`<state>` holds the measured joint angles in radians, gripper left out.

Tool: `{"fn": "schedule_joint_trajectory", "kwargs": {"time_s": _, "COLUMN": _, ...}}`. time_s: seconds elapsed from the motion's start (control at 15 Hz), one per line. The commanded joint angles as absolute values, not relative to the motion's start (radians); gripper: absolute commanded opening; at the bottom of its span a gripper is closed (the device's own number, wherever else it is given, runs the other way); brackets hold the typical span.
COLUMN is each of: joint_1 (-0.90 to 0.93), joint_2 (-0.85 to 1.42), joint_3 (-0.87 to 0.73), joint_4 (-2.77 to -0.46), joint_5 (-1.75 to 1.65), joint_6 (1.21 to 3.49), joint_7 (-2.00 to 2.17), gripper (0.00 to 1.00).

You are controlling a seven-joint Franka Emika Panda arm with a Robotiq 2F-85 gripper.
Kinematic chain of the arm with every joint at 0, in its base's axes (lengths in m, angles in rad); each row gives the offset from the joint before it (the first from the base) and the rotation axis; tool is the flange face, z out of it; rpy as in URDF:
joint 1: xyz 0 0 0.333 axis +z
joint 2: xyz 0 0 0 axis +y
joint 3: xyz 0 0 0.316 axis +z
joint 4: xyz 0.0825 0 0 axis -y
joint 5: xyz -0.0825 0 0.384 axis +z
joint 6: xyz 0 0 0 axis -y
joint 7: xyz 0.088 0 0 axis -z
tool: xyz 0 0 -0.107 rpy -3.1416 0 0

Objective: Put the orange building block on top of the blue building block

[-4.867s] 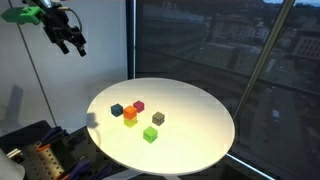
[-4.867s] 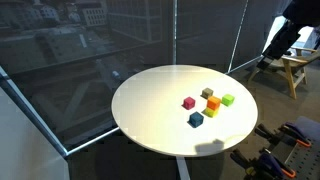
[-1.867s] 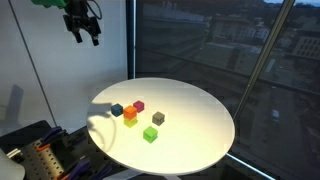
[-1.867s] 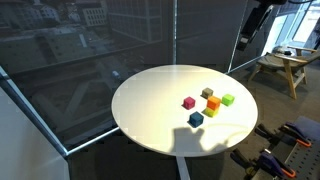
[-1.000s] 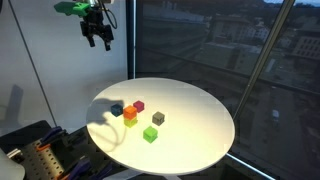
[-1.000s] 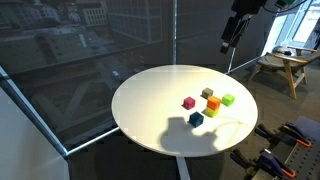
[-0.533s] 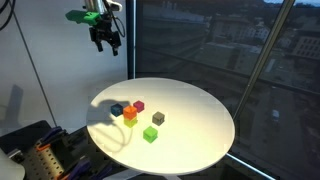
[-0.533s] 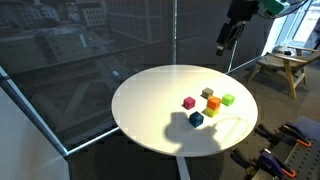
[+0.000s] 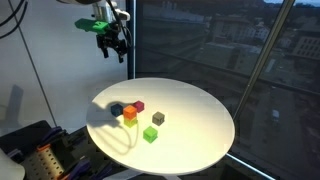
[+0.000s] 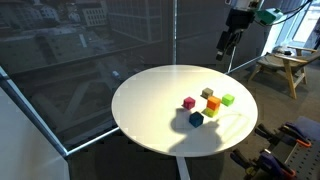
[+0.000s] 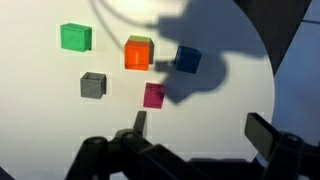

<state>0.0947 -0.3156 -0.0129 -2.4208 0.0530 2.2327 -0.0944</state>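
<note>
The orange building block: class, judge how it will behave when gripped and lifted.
The orange building block looks like a rigid, flat-faced cube, so it probably won't squash or roll. It is small, so likely light. A yellow cube sits directly under it, so pushing might shift both.

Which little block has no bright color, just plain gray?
The grey block, seen in the wrist view below the green block and to the left of the magenta block. Every other block is colourful; this one is dull grey.
</note>
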Motion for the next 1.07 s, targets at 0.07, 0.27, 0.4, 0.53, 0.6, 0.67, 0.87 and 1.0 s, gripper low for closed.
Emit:
{"fn": "schedule_joint_trajectory", "kwargs": {"time_s": 0.07, "joint_1": 0.081, "joint_2": -0.276, "joint_3": -0.015, "joint_4": -2.442, "joint_5": 0.072, "joint_6": 2.305, "joint_7": -0.133, "gripper": 1.0}}
{"fn": "schedule_joint_trajectory", "kwargs": {"time_s": 0.27, "joint_1": 0.074, "joint_2": -0.242, "joint_3": -0.011, "joint_4": -2.459, "joint_5": 0.057, "joint_6": 2.367, "joint_7": -0.124, "gripper": 1.0}}
{"fn": "schedule_joint_trajectory", "kwargs": {"time_s": 0.4, "joint_1": 0.069, "joint_2": -0.214, "joint_3": -0.009, "joint_4": -2.467, "joint_5": 0.051, "joint_6": 2.405, "joint_7": -0.118, "gripper": 1.0}}
{"fn": "schedule_joint_trajectory", "kwargs": {"time_s": 0.53, "joint_1": 0.064, "joint_2": -0.185, "joint_3": -0.01, "joint_4": -2.469, "joint_5": 0.051, "joint_6": 2.432, "joint_7": -0.116, "gripper": 1.0}}
{"fn": "schedule_joint_trajectory", "kwargs": {"time_s": 0.6, "joint_1": 0.06, "joint_2": -0.169, "joint_3": -0.011, "joint_4": -2.469, "joint_5": 0.049, "joint_6": 2.446, "joint_7": -0.114, "gripper": 1.0}}
{"fn": "schedule_joint_trajectory", "kwargs": {"time_s": 0.67, "joint_1": 0.057, "joint_2": -0.154, "joint_3": -0.011, "joint_4": -2.467, "joint_5": 0.049, "joint_6": 2.456, "joint_7": -0.116, "gripper": 1.0}}
{"fn": "schedule_joint_trajectory", "kwargs": {"time_s": 0.87, "joint_1": 0.045, "joint_2": -0.108, "joint_3": -0.013, "joint_4": -2.463, "joint_5": 0.045, "joint_6": 2.491, "joint_7": -0.114, "gripper": 1.0}}
{"fn": "schedule_joint_trajectory", "kwargs": {"time_s": 1.0, "joint_1": 0.037, "joint_2": -0.083, "joint_3": -0.013, "joint_4": -2.463, "joint_5": 0.041, "joint_6": 2.514, "joint_7": -0.113, "gripper": 1.0}}
